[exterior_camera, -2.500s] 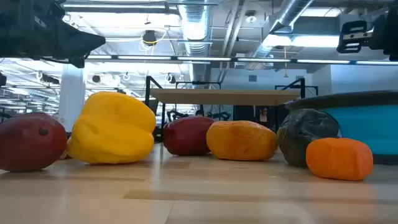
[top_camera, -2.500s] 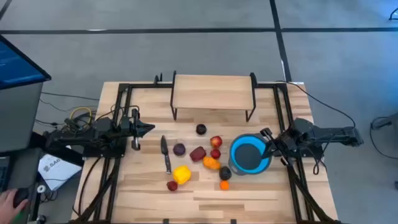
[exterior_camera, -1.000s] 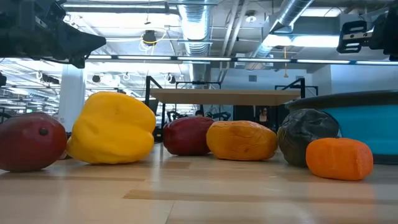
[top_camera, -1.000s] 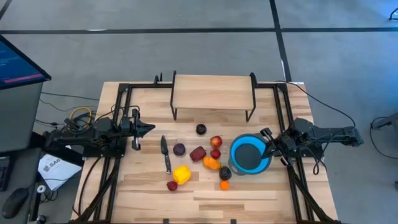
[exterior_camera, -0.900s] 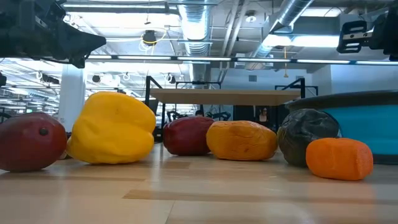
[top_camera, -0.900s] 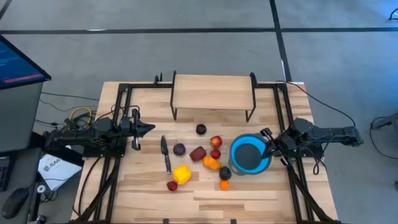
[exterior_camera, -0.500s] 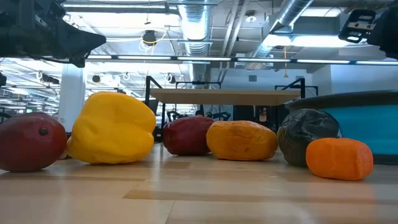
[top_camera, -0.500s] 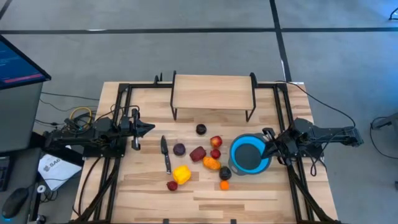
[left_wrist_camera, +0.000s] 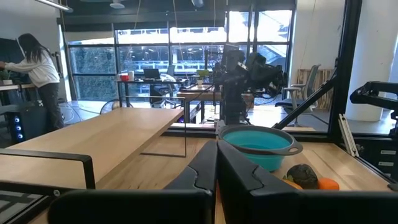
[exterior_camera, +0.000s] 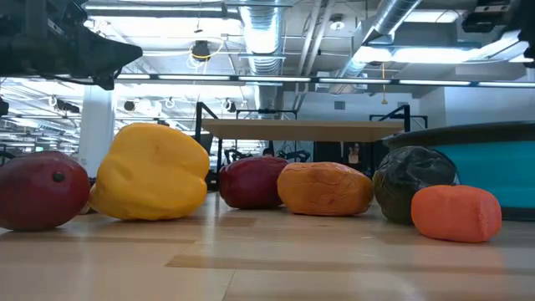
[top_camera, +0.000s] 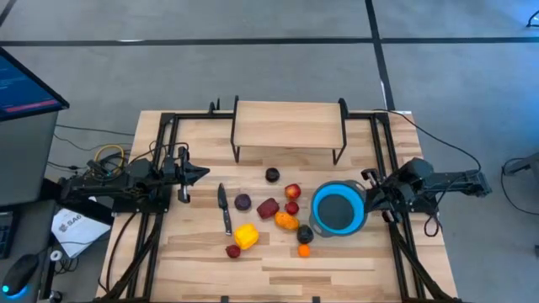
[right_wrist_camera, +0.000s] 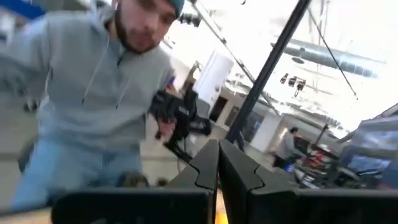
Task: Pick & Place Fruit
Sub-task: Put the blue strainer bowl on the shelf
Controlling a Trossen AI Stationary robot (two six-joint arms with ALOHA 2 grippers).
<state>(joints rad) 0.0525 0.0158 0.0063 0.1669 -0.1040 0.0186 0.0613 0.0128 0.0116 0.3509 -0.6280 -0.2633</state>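
At the left edge of the tabletop (top_camera: 278, 261) the left hand (top_camera: 202, 173) waits, its fingers pressed together on nothing, pointing right toward the middle. The knife (top_camera: 223, 208) lies just right of it, its long axis running near to far.

Right of the knife the fruit (top_camera: 269, 210) is scattered loosely across the middle, all of it on the wood and none in the bowl. At the left end sit the red fruit (top_camera: 233, 251) and the larger yellow fruit (top_camera: 246, 236), nearest the front edge. A dark purple fruit (top_camera: 242, 202) lies beyond them and a black fruit (top_camera: 272, 175) farthest back. Further right lie more red and orange fruits, ending with a black fruit (top_camera: 305, 236) and an orange fruit (top_camera: 304, 250) close beside the blue bowl (top_camera: 318, 212).

The right hand (top_camera: 370, 181) hangs at the bowl's far right rim, fingers pressed together and empty, pointing left. So the fruit lies left of this hand, with the bowl between them. The right arm looks nearer to the bowl-side fruits, the left arm nearer to the yellow and purple ones.
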